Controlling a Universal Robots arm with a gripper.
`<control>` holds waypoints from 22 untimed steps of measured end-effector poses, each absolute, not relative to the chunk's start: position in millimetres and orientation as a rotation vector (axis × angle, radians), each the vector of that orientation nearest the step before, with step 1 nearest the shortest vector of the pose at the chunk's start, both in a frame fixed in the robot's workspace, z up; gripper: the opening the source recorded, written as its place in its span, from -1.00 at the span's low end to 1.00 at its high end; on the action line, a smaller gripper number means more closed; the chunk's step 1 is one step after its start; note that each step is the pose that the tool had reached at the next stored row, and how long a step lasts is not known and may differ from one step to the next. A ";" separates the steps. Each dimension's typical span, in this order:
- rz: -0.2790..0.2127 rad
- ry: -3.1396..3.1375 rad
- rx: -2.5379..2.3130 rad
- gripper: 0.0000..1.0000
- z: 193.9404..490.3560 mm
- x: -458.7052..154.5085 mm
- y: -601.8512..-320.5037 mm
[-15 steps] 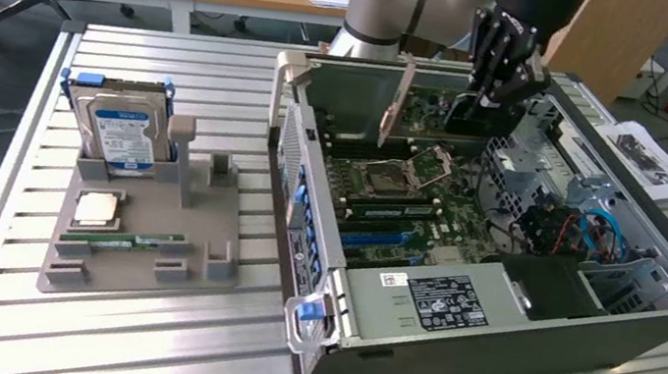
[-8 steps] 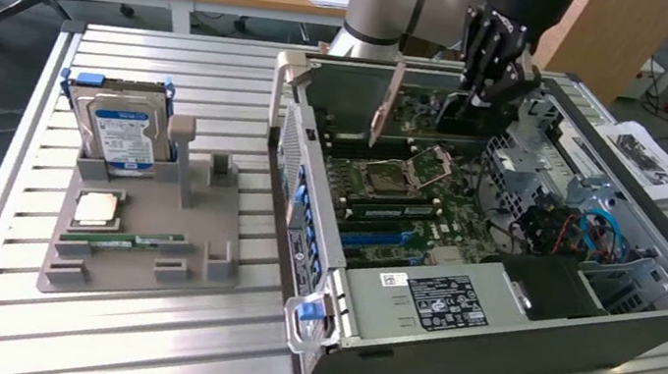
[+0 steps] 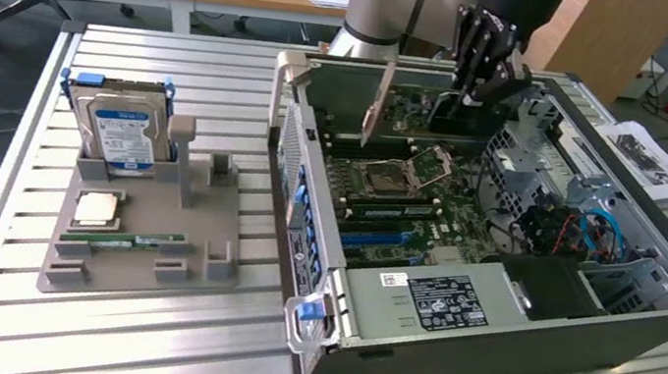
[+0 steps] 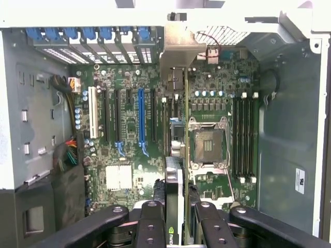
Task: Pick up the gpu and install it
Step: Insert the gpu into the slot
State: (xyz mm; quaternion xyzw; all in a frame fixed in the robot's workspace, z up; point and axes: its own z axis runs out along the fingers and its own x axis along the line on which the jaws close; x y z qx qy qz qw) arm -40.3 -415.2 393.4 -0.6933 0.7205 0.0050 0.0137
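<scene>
gpu (image 3: 463, 119): held on edge between the pincer's fingers, hanging straight beneath it inside the top of the open computer case (image 3: 632, 321); the wrist view shows it edge-on (image 4: 173, 175).
pincer (image 3: 479, 88): clamped on the gpu, one finger on each face of the card (image 4: 178, 206); the jaws are partly closed, stopped by the card's thickness.
end bracket (image 3: 381, 95): silver strip at the card's far end, out to the exterior view's left of the pincer; in the wrist view (image 4: 178, 51) it sits close to the case's rear wall, beside the row of blue-clipped slot covers.
motherboard (image 3: 412, 199): directly under the pincer and the card (image 4: 129, 155); whether the card's lower edge touches it cannot be told.
CPU socket (image 3: 423, 171): below the pincer, just to one side of the card's line (image 4: 207, 144).
blue slot (image 4: 141, 121): on the other side of the card from the socket, near but apart from it.
power supply (image 3: 450, 299): well below the pincer, at the case's near end.
grey tray (image 3: 125, 255): well apart from the pincer, toward the exterior view's left, on the slatted table (image 3: 84, 348).
hard drive (image 3: 124, 131): upright at the tray's far end.
memory stick (image 3: 127, 241): flat on the tray, nearer the camera than the drive.
</scene>
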 end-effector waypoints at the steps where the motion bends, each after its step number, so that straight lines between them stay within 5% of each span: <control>1: 0.015 2.244 -2.159 -0.46 393.5 -40.8 -415.5; 22: 0.016 2.244 -2.159 -0.46 391.7 -42.1 -429.6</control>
